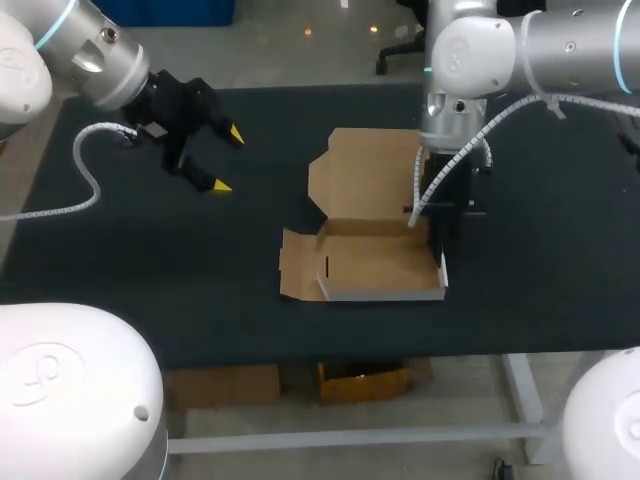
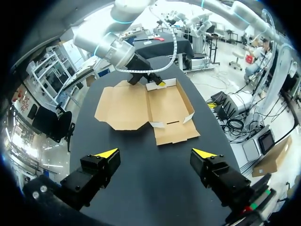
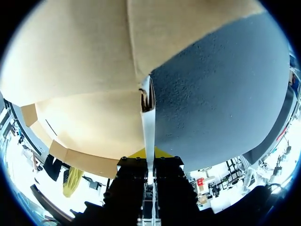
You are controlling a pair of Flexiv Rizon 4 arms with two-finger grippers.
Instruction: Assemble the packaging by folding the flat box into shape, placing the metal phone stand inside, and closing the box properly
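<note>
One wall of the box (image 3: pixel 84 70) sits pinched in the right claw (image 3: pixel 149 154).

A robotics lab: two grey robot arms, the left arm (image 1: pixel 90 50) and the right arm (image 1: pixel 540 45) (each trailing a ribbed white cable (image 1: pixel 85 175)), stand over a black-topped table (image 1: pixel 250 310) on a metal frame.

- The box (image 1: pixel 370 265) was matt brown cardboard, its outer wall faces smooth and white.
- The desk (image 1: pixel 200 270) wore a dark, matt covering with a fine rough grain.
- The left gripper (image 1: pixel 228 161) was matt black, yellow-tipped; the right arm (image 1: pixel 560 45) had a shell that shone glossy silver-white.
</note>
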